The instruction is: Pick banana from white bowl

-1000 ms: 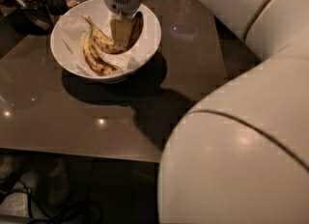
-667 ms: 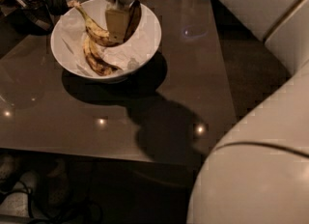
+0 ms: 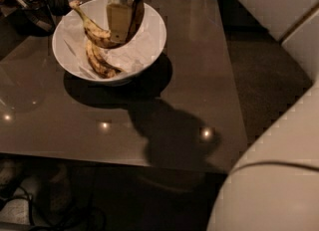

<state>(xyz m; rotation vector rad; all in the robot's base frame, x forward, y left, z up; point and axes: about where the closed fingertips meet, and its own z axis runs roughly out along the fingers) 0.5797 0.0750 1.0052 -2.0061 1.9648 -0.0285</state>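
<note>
The white bowl [image 3: 149,46] stands at the far left of the dark glossy table, lined with crumpled white paper. My gripper [image 3: 121,28] hangs over the bowl and is shut on the banana [image 3: 94,31], a single curved one. Its yellow speckled arm points up-left and its darker brown arm [image 3: 136,15] rises on the right of the fingers. The banana is lifted above the bowl's floor. A separate single spotted banana [image 3: 99,63] still lies in the bowl below.
The dark table [image 3: 164,120] reaches to the right and the near edge. Dark objects [image 3: 30,6] stand at the table's far left corner. My white arm [image 3: 279,175] fills the lower right of the view.
My gripper has risen with the curved banana, lifting it off the other banana and the bowl's floor. My arm has drawn back to the right of the view.
</note>
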